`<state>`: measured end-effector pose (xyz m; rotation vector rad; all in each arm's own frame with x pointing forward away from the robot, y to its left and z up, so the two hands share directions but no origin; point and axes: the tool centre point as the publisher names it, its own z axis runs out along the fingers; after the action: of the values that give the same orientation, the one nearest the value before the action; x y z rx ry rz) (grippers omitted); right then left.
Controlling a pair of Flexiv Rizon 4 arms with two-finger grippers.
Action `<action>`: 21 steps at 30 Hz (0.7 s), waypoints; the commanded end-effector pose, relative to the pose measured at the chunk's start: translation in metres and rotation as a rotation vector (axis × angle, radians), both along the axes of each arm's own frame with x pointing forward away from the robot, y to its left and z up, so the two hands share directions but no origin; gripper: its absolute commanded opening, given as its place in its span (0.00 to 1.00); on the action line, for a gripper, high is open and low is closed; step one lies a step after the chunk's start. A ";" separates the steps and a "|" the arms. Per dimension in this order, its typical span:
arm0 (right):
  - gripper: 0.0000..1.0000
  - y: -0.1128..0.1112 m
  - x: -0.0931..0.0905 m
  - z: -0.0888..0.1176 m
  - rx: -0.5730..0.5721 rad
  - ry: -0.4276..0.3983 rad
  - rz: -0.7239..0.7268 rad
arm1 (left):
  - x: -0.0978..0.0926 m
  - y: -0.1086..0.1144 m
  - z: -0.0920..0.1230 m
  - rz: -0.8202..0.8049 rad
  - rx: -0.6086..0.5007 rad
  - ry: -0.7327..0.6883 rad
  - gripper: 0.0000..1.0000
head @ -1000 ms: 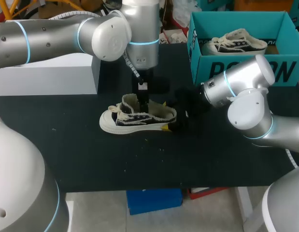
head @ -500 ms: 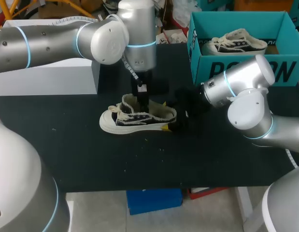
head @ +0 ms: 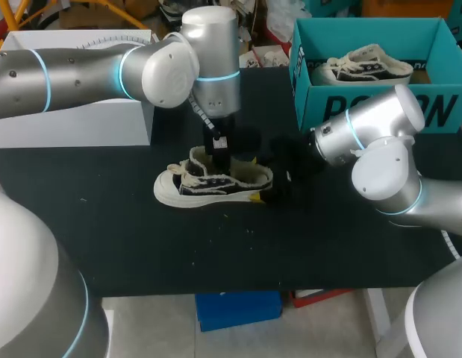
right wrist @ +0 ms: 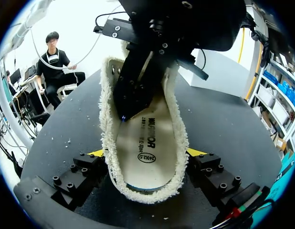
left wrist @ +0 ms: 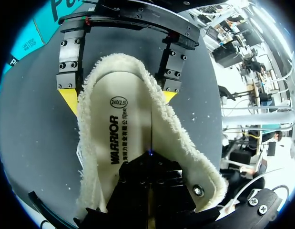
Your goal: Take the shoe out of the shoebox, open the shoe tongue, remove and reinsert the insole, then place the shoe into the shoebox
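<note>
A black and white shoe [head: 208, 185] with a fleece lining lies on its sole on the black table, toe to the left. My left gripper [head: 221, 158] comes straight down into its opening, shut, its black tips [left wrist: 149, 160] at the cream insole [left wrist: 118, 129] near the middle of the shoe. My right gripper [head: 260, 192] holds the heel: in the right wrist view its yellow-tipped fingers [right wrist: 97, 153] press the heel [right wrist: 147, 188] from both sides. The teal shoebox [head: 365, 112] stands at the back right.
A second matching shoe [head: 361, 66] lies inside the shoebox. A white box [head: 74, 119] stands at the back left of the table. The black tabletop [head: 216, 246] in front of the shoe is bare.
My left arm has sunk slightly, bringing its gripper a little deeper into the shoe. The right arm and the shoe have stayed put.
</note>
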<state>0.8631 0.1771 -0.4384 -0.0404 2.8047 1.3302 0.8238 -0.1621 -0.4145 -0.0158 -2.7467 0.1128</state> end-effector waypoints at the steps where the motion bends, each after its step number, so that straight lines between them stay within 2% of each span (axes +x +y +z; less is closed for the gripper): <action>1: 0.00 0.000 0.001 0.000 -0.001 0.000 -0.002 | -0.007 -0.003 -0.013 0.002 -0.007 0.008 0.00; 7: 0.00 0.000 0.001 0.000 -0.001 0.000 -0.002 | -0.010 -0.004 -0.018 0.004 -0.005 0.017 0.00; 8: 0.00 0.000 0.001 0.000 -0.001 0.000 -0.002 | -0.010 -0.004 -0.018 0.004 -0.005 0.018 0.08; 9: 0.00 0.000 0.001 0.000 -0.001 0.000 -0.002 | -0.010 -0.004 -0.018 0.004 -0.004 0.018 0.28; 13: 0.00 0.000 0.001 0.000 -0.001 0.000 -0.002 | -0.008 -0.004 -0.017 0.007 0.003 0.002 0.40; 21: 0.00 0.000 0.001 0.000 -0.001 0.000 -0.002 | -0.009 -0.005 -0.021 0.023 0.096 -0.097 0.35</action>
<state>0.8626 0.1770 -0.4389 -0.0408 2.8043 1.3301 0.8274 -0.1612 -0.4197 0.0290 -2.8083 0.0364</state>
